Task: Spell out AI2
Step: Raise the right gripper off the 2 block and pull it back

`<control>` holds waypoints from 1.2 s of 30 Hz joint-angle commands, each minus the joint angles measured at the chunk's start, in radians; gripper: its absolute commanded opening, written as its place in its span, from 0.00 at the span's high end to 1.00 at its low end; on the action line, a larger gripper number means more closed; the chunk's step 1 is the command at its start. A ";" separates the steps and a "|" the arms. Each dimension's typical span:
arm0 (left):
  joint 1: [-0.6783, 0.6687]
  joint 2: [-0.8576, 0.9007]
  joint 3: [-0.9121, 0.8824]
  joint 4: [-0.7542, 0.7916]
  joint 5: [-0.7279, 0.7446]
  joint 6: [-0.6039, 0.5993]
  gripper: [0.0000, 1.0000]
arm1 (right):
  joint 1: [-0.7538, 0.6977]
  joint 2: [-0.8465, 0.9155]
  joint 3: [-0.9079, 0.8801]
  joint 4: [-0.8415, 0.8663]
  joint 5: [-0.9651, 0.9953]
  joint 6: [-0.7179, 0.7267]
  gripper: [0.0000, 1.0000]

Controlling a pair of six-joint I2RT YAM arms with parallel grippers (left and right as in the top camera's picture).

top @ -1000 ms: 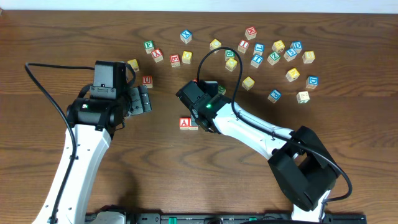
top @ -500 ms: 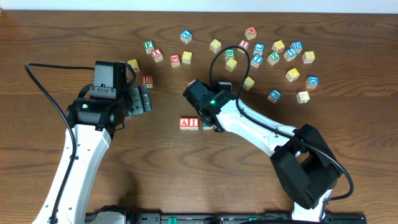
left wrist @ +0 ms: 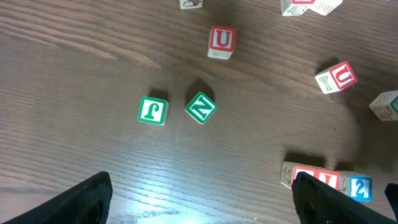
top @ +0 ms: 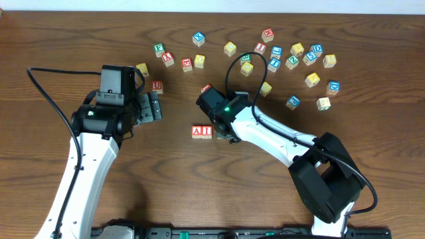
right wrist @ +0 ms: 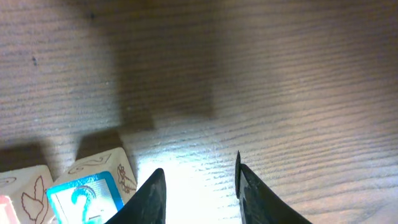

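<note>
Since a second ago: sets 2 (right wrist: pixel 84 199) down touching I (top: pixel 206 131), after A (top: pixel 197 131); draws right tool (right wrist: pixel 199 186) back, spread and empty. Leaves 2 on surface (top: pixel 166 186) just beside tool, unheld. Judges AI2 spelled. Finds left tool (left wrist: pixel 202 205) spread, idle.

2 block (right wrist: pixel 87 198): cut off at bottom edge, R wrist view; overhead, hidden under R arm (top: pixel 265 136).

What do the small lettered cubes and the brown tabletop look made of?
Small lettered cubes: probably pale wood with painted coloured faces; bare tan sides show on the blue 2 cube. Brown tabletop: wood or wood-look laminate, visible grain, slight sheen.
</note>
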 commanded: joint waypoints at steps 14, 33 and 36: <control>0.003 0.000 0.007 -0.007 -0.002 0.014 0.09 | 0.018 -0.022 0.020 0.008 -0.071 0.024 0.67; 0.003 0.000 0.007 -0.007 -0.002 0.014 0.09 | 0.034 -0.022 0.019 0.038 -0.094 0.023 0.66; 0.003 0.000 0.007 -0.007 -0.002 0.014 0.09 | 0.043 -0.022 0.020 0.044 -0.092 0.023 0.66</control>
